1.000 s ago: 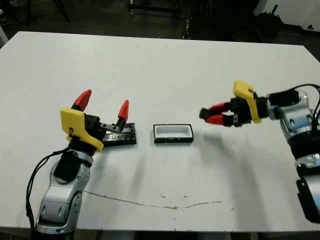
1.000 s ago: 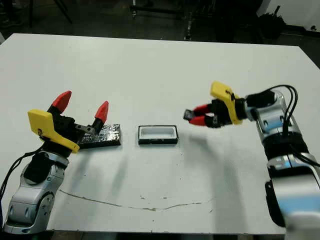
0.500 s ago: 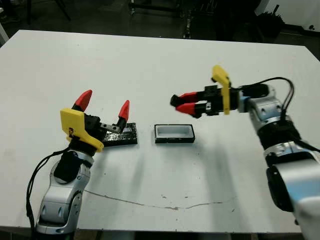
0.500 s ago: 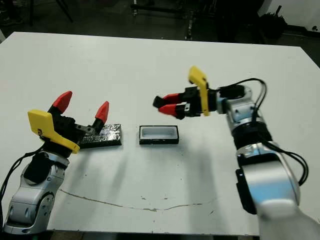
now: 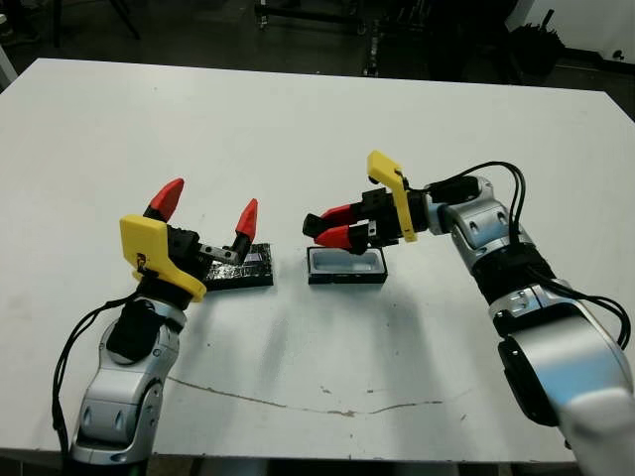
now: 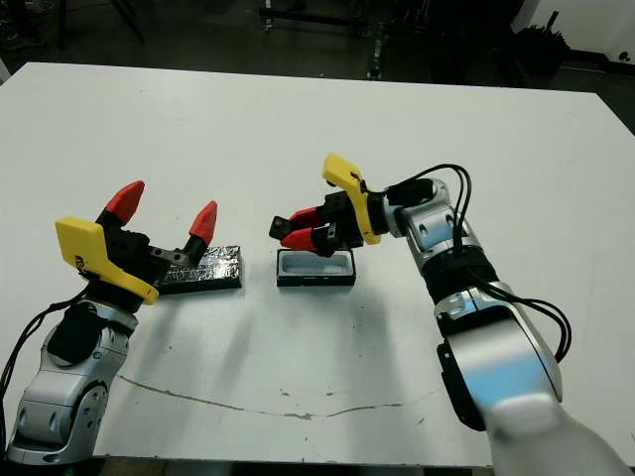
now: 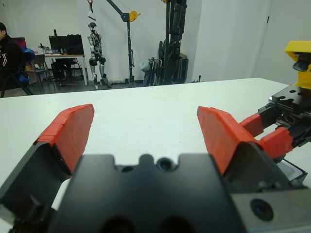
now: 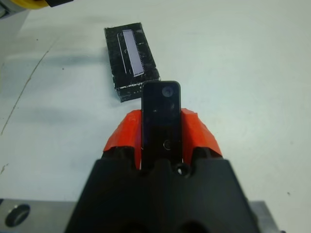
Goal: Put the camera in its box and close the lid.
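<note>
Your left gripper (image 5: 206, 226) hangs spread and empty over the lid (image 5: 241, 270), which lies just left of the box (image 5: 345, 266). Your right gripper (image 5: 324, 227) pinches the camera (image 8: 161, 123) just above the box. Insertion and lidding remain.

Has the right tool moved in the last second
Yes. The right tool, shut on the camera, has swung toward the robot's left and now hangs over the box, which stayed put.

there was one camera (image 8: 161, 119), one box (image 5: 345, 265), one lid (image 5: 241, 270), two grippers and one white table (image 5: 298, 129).
</note>
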